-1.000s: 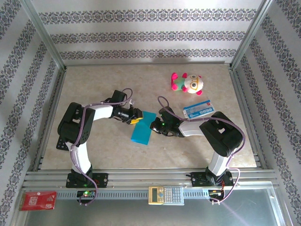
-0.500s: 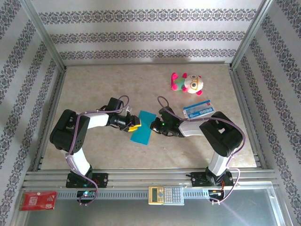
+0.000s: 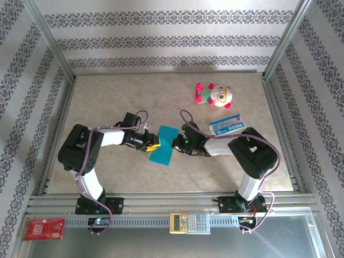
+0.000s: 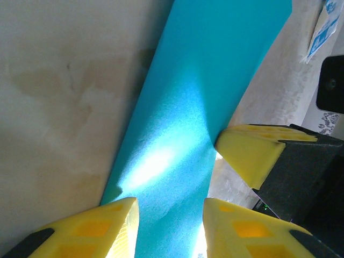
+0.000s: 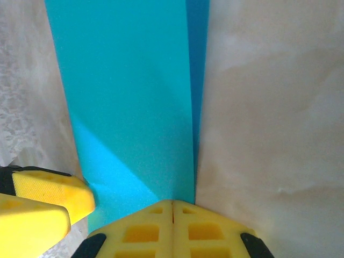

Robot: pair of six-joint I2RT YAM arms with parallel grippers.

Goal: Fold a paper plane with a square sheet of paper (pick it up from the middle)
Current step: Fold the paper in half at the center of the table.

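Item: teal sheet of paper [image 3: 163, 146], folded to a narrow strip, lay flat on the table [image 3: 107, 102] between both grippers.
Handling: judged light, limp and easily creased; best taken mid-edge.
Left gripper [image 4: 169, 215]: fingers were apart over the strip.
Right gripper [image 5: 172, 210]: fingers were closed together at its long edge; whether they pinched it could not be told.

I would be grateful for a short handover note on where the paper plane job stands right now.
Left end effector: open, low over the sheet of paper.
Right end effector: shut, tips at the sheet's long edge; whether it pinches paper is unclear.
Sheet: flat on the table, between the two arms.
Done: folded into a narrow rectangle, a second layer showing along one edge.
Left: nose folds and wings; no dart shape yet.
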